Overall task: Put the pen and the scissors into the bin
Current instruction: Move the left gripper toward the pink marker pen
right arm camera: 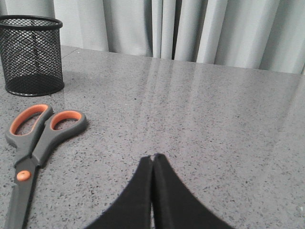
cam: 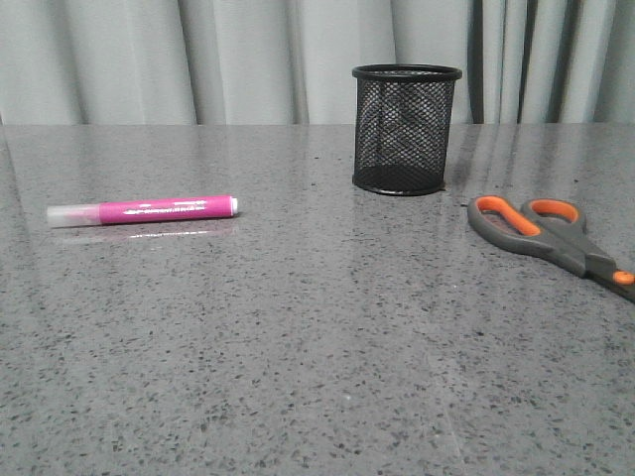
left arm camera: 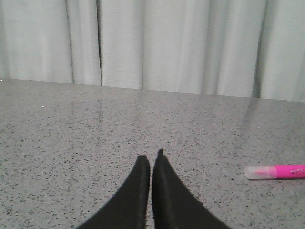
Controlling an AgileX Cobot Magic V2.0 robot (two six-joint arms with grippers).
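Note:
The magenta pen [cam: 144,210] lies flat on the left of the table, clear cap to the left. It also shows in the left wrist view [left arm camera: 276,171], off to one side of my left gripper [left arm camera: 151,157], which is shut and empty. The grey scissors with orange-lined loops [cam: 551,235] lie on the right. They show in the right wrist view [right arm camera: 35,143], beside my right gripper [right arm camera: 153,157], which is shut and empty. The black mesh bin [cam: 406,128] stands upright at the back centre; it also shows in the right wrist view [right arm camera: 32,55]. Neither gripper shows in the front view.
A grey speckled stone table [cam: 317,347] carries everything. Pale grey curtains [cam: 248,59] hang behind the far edge.

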